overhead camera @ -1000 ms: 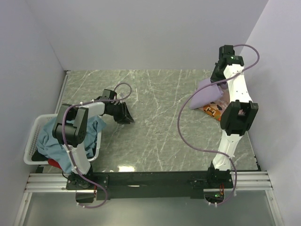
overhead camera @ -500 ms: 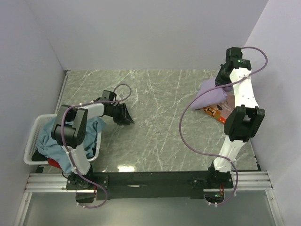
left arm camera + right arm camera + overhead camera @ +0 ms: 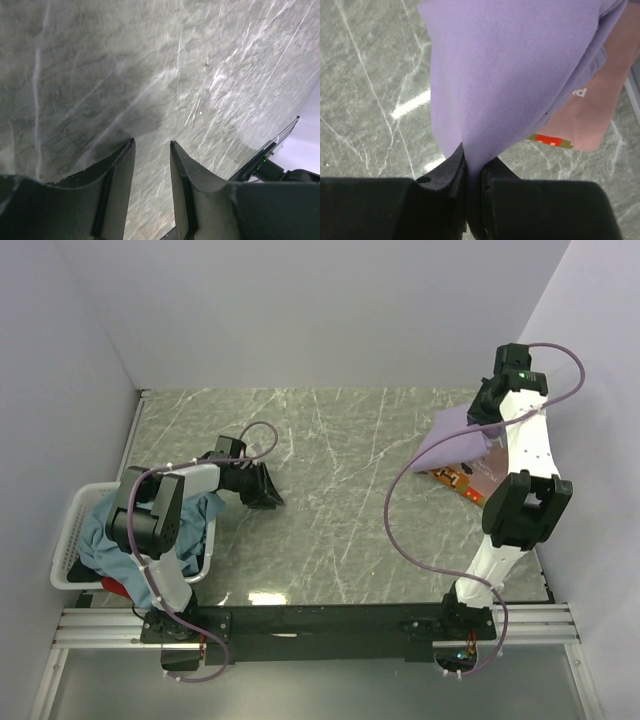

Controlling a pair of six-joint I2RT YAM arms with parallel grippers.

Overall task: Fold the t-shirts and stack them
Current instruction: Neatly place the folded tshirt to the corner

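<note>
**Top view.** The right pincer (image 3: 487,408) is raised over the far right part of the grey marbled counter (image 3: 340,510). It is clamped on a fold of the lavender t-shirt (image 3: 452,443). The cloth hangs from the jaws and spreads leftward and toward the near side. Its lower part overlaps the salmon-pink t-shirt (image 3: 478,476) in this view; whether the two touch cannot be told. The salmon-pink t-shirt lies flat on the counter by the right edge, with an orange printed patch at its near left corner. The left pincer (image 3: 264,486) sits low over the left half of the counter, well apart from both shirts, its jaws parted and holding nothing. A white slatted basket (image 3: 66,562) stands at the near left corner. The teal-blue t-shirt (image 3: 108,532) is heaped in it and spills over the right rim, partly hidden by the left arm. A small edge of the red t-shirt (image 3: 117,588) shows at the basket's near side.

**Right wrist view.** The right pincer (image 3: 473,172) presses its fingers together on a pinched ridge of the lavender t-shirt (image 3: 510,70). The salmon-pink t-shirt (image 3: 602,107) lies beneath at right, with white lettering and a red-and-green mark.

**Left wrist view.** The left pincer (image 3: 151,150) holds its two dark fingers apart, with bare counter (image 3: 150,60) between them.
</note>
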